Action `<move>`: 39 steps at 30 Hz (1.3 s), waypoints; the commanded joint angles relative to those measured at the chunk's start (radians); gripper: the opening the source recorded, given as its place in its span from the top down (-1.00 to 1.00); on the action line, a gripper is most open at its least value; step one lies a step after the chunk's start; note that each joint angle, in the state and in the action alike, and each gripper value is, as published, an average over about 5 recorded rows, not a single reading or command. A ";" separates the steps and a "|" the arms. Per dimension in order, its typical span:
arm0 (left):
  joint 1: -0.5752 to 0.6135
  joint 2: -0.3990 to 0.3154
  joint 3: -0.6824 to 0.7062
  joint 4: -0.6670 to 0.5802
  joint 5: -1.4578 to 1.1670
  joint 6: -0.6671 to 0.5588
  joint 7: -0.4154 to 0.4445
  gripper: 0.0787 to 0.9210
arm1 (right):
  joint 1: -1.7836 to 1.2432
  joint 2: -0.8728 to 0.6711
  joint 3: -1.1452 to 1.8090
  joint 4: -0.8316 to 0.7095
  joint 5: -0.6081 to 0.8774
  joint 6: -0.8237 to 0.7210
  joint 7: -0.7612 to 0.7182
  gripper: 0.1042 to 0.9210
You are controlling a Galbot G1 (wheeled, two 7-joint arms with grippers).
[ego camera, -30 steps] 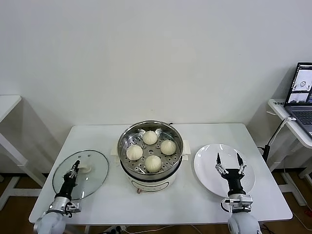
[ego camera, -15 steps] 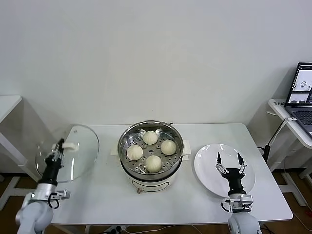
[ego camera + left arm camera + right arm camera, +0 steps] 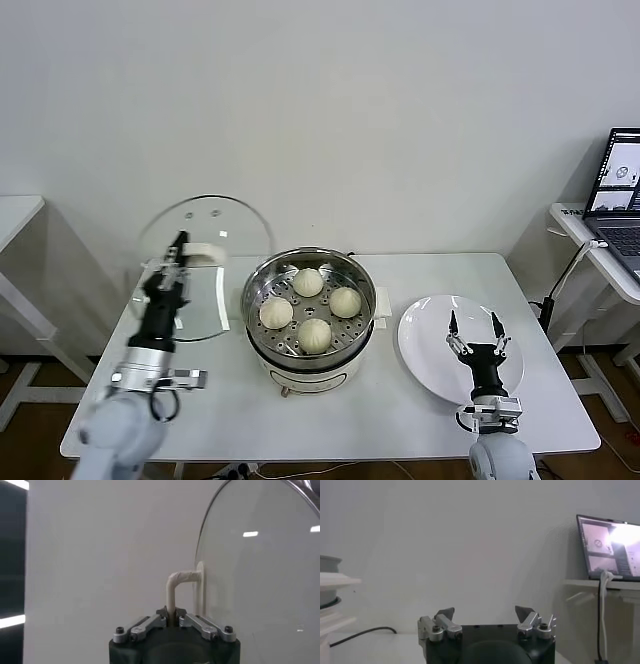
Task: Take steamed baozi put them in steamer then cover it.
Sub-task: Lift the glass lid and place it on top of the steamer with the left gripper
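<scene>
No readable text, label, brand or number anywhere — the laptop screen [image 3: 619, 172] shows only small pictures, its content too small to make out.

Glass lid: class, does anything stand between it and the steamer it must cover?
Nothing visible does. The left tool holds the glass lid upright beside the steamer; the four baozi sit below its rim.
</scene>
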 commanded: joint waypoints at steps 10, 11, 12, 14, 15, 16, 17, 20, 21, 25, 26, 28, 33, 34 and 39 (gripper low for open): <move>-0.186 -0.173 0.527 0.053 0.274 0.348 0.384 0.74 | 0.032 0.027 -0.006 -0.066 -0.021 0.008 -0.001 -0.76; -0.195 -0.182 0.527 0.071 0.292 0.353 0.395 0.74 | 0.033 0.029 -0.007 -0.069 -0.024 0.009 -0.001 -0.76; -0.201 -0.190 0.526 0.085 0.306 0.357 0.403 0.74 | 0.034 0.031 -0.007 -0.071 -0.025 0.009 -0.001 -0.76; -0.213 -0.206 0.523 0.114 0.323 0.366 0.413 0.74 | 0.036 0.036 -0.006 -0.074 -0.029 0.009 -0.001 -0.76; -0.217 -0.213 0.523 0.124 0.327 0.370 0.415 0.74 | 0.037 0.037 -0.006 -0.075 -0.030 0.009 -0.001 -0.76; -0.222 -0.220 0.521 0.136 0.332 0.372 0.415 0.74 | 0.037 0.039 -0.006 -0.075 -0.031 0.009 -0.001 -0.76; -0.227 -0.228 0.519 0.148 0.338 0.373 0.414 0.74 | 0.038 0.040 -0.007 -0.075 -0.033 0.009 -0.001 -0.76; -0.240 -0.246 0.513 0.178 0.352 0.371 0.410 0.74 | 0.037 0.043 -0.006 -0.075 -0.036 0.009 -0.001 -0.76; -0.243 -0.251 0.510 0.187 0.357 0.370 0.408 0.74 | 0.037 0.043 -0.006 -0.074 -0.038 0.009 -0.001 -0.76; -0.249 -0.270 0.496 0.211 0.380 0.367 0.401 0.74 | 0.034 0.044 -0.006 -0.074 -0.042 0.009 -0.002 -0.76; -0.247 -0.273 0.493 0.213 0.383 0.367 0.401 0.74 | 0.034 0.044 -0.006 -0.075 -0.042 0.009 -0.002 -0.76; -0.243 -0.278 0.488 0.218 0.387 0.366 0.400 0.74 | 0.035 0.045 -0.006 -0.077 -0.043 0.010 -0.002 -0.76; -0.237 -0.287 0.482 0.232 0.391 0.364 0.392 0.74 | 0.041 0.043 -0.006 -0.088 -0.043 0.015 -0.005 -0.76; -0.238 -0.289 0.481 0.235 0.392 0.364 0.391 0.74 | 0.042 0.043 -0.006 -0.090 -0.043 0.016 -0.006 -0.76; -0.243 -0.306 0.468 0.265 0.414 0.363 0.391 0.74 | 0.045 0.044 -0.009 -0.093 -0.043 0.016 -0.014 -0.76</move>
